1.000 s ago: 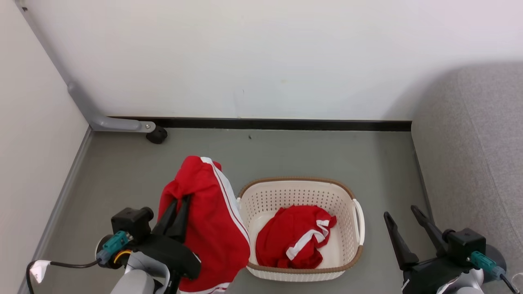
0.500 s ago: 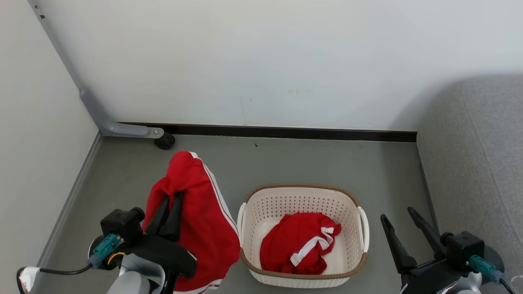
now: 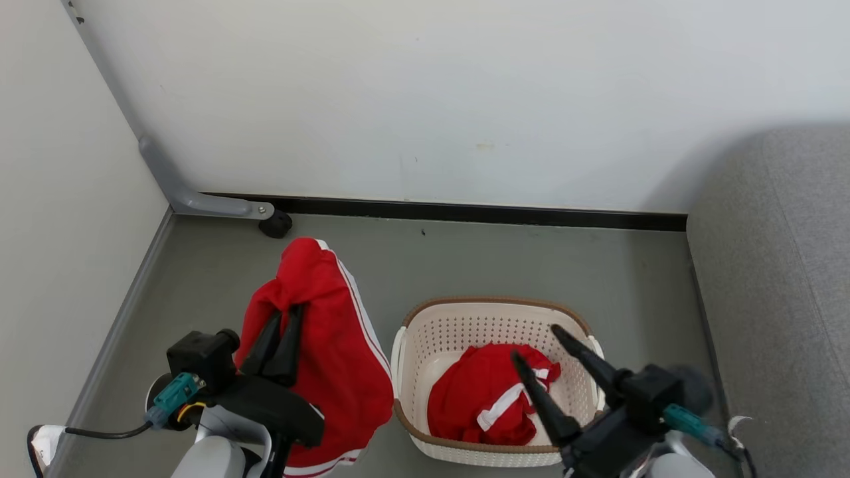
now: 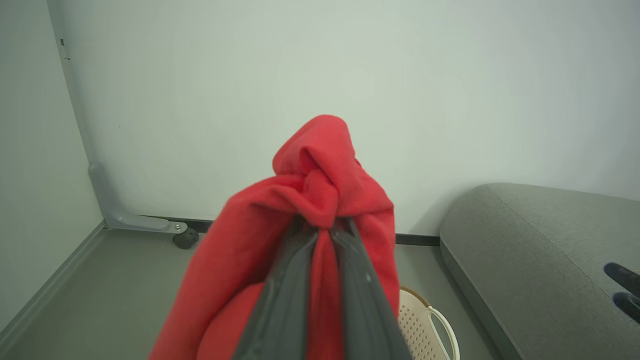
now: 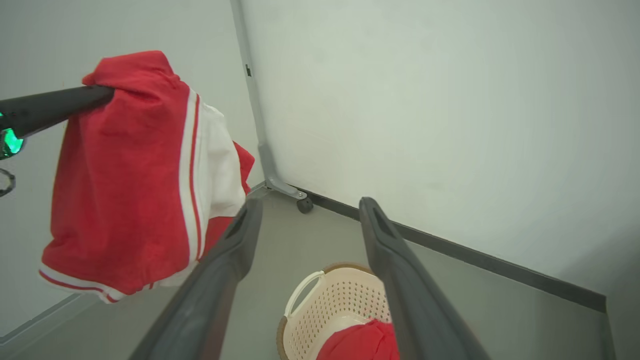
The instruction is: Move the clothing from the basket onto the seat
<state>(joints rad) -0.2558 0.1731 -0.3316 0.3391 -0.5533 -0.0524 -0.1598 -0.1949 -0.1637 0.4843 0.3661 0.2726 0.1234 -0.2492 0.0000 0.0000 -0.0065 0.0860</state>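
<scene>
Grey floor (image 3: 531, 259) — clothing (image 3: 332, 345) cut off below, right gripper (image 3: 534, 341) overlapping basket (image 3: 491, 302)

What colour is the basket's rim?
Brown, on a cream basket; clearest in the head view.

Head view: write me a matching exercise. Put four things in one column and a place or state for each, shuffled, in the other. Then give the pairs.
Things
1. left gripper
2. right gripper
3. basket
4. seat

Places or states
A. open, holding nothing
B. grey, at the right edge of the view
C. shut on the lifted garment
D. on the floor, with the other garment inside

Pairs: 1-C, 2-A, 3-D, 4-B
</scene>
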